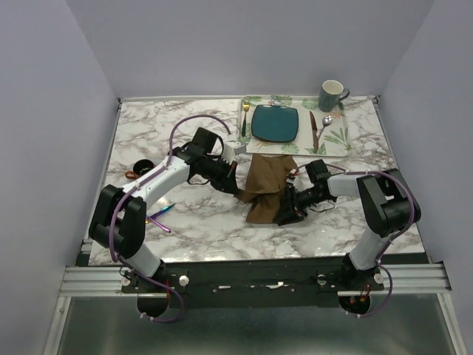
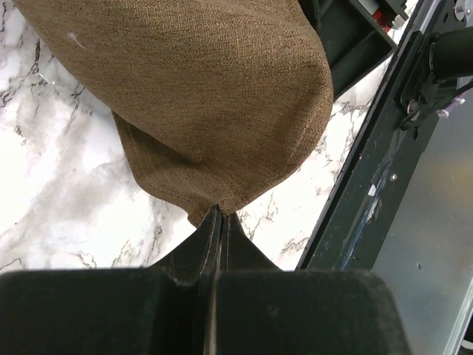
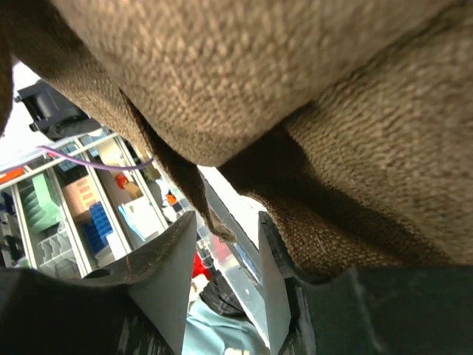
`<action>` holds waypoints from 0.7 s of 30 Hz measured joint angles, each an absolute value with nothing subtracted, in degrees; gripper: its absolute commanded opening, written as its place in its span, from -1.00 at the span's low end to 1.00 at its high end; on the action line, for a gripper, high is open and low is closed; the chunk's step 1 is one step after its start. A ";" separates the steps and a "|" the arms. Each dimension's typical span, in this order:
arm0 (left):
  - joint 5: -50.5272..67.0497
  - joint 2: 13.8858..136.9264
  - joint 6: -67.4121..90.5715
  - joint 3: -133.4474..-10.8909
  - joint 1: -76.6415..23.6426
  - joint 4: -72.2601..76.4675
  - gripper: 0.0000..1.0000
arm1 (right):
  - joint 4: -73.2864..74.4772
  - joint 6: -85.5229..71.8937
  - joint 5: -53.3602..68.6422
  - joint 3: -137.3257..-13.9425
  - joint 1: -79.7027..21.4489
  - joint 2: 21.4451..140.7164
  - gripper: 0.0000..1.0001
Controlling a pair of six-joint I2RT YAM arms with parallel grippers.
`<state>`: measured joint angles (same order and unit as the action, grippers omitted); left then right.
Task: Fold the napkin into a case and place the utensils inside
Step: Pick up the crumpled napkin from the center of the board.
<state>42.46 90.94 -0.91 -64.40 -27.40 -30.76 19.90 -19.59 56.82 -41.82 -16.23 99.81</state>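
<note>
Two pincers: the left pincer (image 2: 220, 213) is pressed together on a corner of the napkin (image 2: 192, 96); the right pincer (image 3: 220, 248) stands apart, with a thin fold of cloth hanging between its fingers (image 3: 166, 274), not pinched.
Napkin place: bunched and partly lifted off the bench (image 1: 199, 225), roughly midway between the left and right edges, just to the near side of the placemat (image 1: 336, 140).
Napkin feel: soft, coarse weave, looks light; it sags and rumples wherever nothing holds it, so it will not keep a crease unaided.
Where to hold: I'd say corners or hem, both ends at once, keeping the edge taut; a mid-cloth pinch only bunches it.
Utensils: the iridescent utensils (image 1: 161, 216) lie toward the near left corner, well apart from the cloth.
Stage: folding looks barely begun; no case shape yet.
</note>
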 measured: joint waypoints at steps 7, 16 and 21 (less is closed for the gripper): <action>43.59 90.21 -0.34 -63.81 -25.67 -30.46 -1.00 | 18.22 -22.00 58.33 -42.39 -16.23 99.59 -0.99; 41.28 86.89 -4.47 -67.83 -19.84 -39.81 -1.00 | 38.46 -8.27 59.31 -52.69 -15.64 87.96 -0.99; 36.27 82.70 -9.19 -77.91 -14.85 -47.22 -1.00 | 51.66 1.72 50.17 -62.48 -10.83 80.44 -0.99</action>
